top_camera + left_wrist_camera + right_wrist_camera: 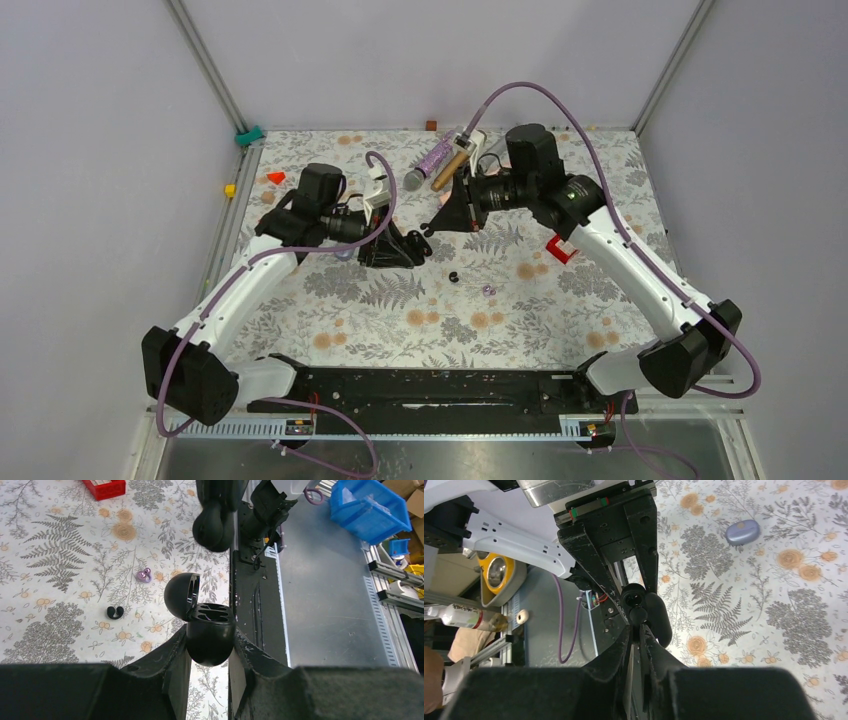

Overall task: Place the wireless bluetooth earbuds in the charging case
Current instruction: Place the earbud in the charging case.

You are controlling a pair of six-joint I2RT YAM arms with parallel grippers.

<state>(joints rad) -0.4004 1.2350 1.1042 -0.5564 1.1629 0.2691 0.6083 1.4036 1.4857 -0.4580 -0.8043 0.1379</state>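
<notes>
Left fingers are clamped on either side of the black charging case, holding it above the surface with its lid hinged back. Both sockets look dark and unfilled. Right fingers are drawn almost together just beside the case mouth, pinching what I take to be a small black bud, though the dark background makes that uncertain.

The step in hand looks like seating the first bud. The next move calls for lining it up over one socket and easing it in squarely before letting go.

Two buds lie loose on the surface, well apart from the case: a black earbud and a purple earbud. A closed lavender case rests elsewhere, its contents hidden.
</notes>
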